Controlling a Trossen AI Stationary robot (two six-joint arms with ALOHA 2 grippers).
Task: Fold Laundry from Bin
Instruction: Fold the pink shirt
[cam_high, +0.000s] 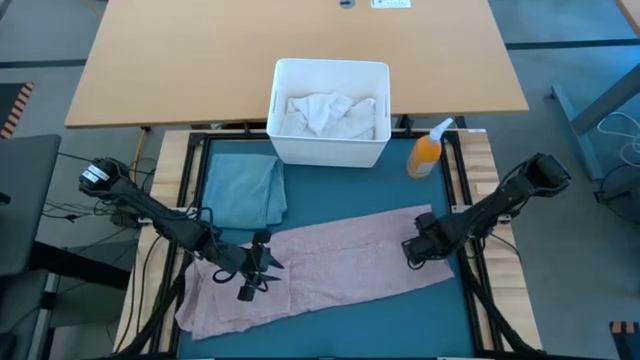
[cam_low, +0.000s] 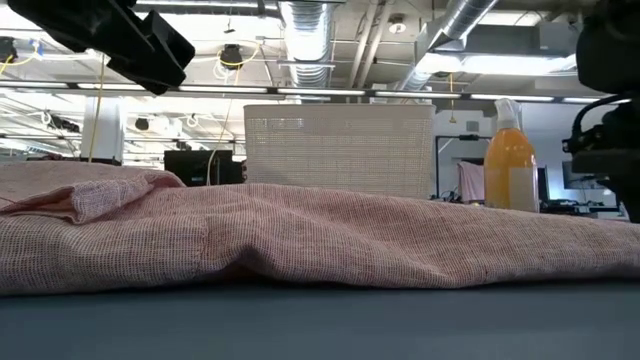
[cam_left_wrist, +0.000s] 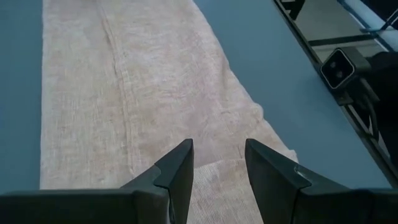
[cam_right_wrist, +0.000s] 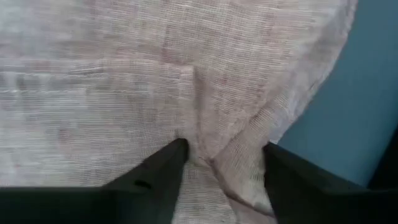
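Note:
The laundry in play is a long dusty pink garment (cam_high: 330, 265) spread flat across the teal mat (cam_high: 455, 320), from the near left to the right. More white laundry (cam_high: 325, 112) lies in the white bin (cam_high: 330, 150) at the mat's far edge. My left gripper (cam_high: 255, 272) (cam_left_wrist: 219, 149) hovers open over the garment's left part, slanting down, with nothing between its fingers. My right gripper (cam_high: 415, 250) (cam_right_wrist: 224, 152) points steeply down onto the garment's right end, open, with cloth bunched between its fingers. My right gripper comes from above and sets its two fingertips (cam_right_wrist: 177, 155) on the pink garment, a little in from its right-hand edge. A small raised fold (cam_right_wrist: 217, 165) of the cloth stands between the fingers, and creases run to it. The garment still lies on the mat.
A folded teal cloth (cam_high: 248, 190) lies on the mat's far left, beside the bin. An orange spray bottle (cam_high: 427, 152) stands right of the bin. A light wooden table (cam_high: 200, 60) lies beyond the bin. Bare mat shows near the front right.

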